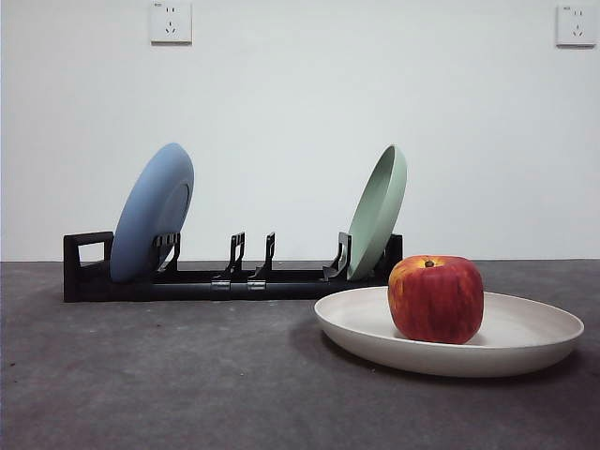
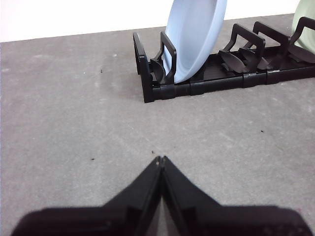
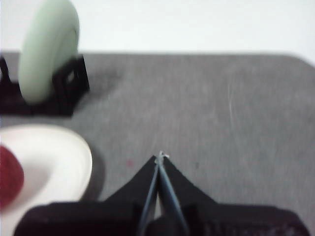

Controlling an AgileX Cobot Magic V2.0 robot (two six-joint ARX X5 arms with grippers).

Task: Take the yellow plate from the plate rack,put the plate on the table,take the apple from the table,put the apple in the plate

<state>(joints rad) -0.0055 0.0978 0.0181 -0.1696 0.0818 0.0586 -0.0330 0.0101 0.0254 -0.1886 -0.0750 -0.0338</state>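
Note:
The yellow plate [image 1: 525, 330] lies flat on the table [image 1: 169, 375] at the front right. The red apple [image 1: 436, 298] stands upright in it. The black plate rack [image 1: 225, 279] stands behind with its loop handle at the left end. In the right wrist view my right gripper [image 3: 160, 157] is shut and empty over bare table, with the plate [image 3: 54, 152] and the edge of the apple [image 3: 9, 177] off to one side. In the left wrist view my left gripper [image 2: 160, 159] is shut and empty, a short way from the rack's handle end [image 2: 147, 73]. Neither arm shows in the front view.
A blue plate [image 1: 152, 214] stands in the rack's left slots and a pale green plate [image 1: 379, 212] leans at its right end. The rack's middle slots hold nothing. A white wall with two sockets stands behind.

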